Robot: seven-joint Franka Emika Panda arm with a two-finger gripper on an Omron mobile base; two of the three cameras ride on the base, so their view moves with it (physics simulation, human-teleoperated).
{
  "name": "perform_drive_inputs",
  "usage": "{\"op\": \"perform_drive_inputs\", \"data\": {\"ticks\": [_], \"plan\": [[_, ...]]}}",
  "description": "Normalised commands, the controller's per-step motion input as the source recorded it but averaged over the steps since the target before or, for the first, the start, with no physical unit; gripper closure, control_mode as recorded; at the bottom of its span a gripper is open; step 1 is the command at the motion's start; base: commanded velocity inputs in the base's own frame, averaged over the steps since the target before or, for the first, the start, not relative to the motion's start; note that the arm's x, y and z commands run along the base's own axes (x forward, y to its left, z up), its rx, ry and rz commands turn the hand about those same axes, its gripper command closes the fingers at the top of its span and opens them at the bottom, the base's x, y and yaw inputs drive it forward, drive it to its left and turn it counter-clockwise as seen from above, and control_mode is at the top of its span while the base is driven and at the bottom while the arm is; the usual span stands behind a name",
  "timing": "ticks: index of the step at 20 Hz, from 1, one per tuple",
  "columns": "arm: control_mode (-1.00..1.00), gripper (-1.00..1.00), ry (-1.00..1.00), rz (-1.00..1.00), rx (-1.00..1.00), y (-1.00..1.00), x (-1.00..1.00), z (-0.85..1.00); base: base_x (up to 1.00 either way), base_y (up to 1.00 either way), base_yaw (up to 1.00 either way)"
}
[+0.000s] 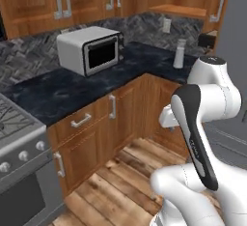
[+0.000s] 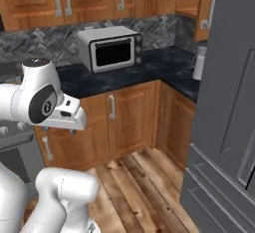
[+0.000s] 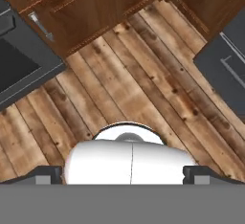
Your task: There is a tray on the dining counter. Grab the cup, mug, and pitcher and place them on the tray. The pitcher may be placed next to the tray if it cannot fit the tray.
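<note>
The pitcher [image 1: 179,53] stands upright, long axis vertical, on the dark corner table [image 1: 72,92] right of the microwave [image 1: 90,49]. The claw [image 3: 122,174] hangs empty, spread wide, facing the wooden floor [image 3: 129,89].

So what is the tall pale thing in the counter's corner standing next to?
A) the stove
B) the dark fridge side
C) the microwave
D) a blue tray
B: the pale pitcher stands at the far right end of the black counter, right by the grey fridge, well apart from the microwave.
</note>
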Motion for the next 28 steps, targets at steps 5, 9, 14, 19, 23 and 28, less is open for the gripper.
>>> {"op": "perform_drive_inputs", "data": {"ticks": [5, 9, 14, 19, 23, 28], "plan": [[1.00, -1.00, 0.00, 0.00, 0.00, 0.00, 0.00, 0.00, 0.83, 0.13, -0.57], [1.00, -1.00, 0.00, 0.00, 0.00, 0.00, 0.00, 0.00, 0.74, 0.26, -0.57], [1.00, -1.00, 0.00, 0.00, 0.00, 0.00, 0.00, 0.00, 0.66, 0.33, -0.56], [1.00, -1.00, 0.00, 0.00, 0.00, 0.00, 0.00, 0.00, 0.50, 0.31, -0.53], [1.00, -1.00, 0.00, 0.00, 0.00, 0.00, 0.00, 0.00, 0.36, 0.39, -0.48], [1.00, -1.00, 0.00, 0.00, 0.00, 0.00, 0.00, 0.00, 0.32, 0.59, -0.39]]}}
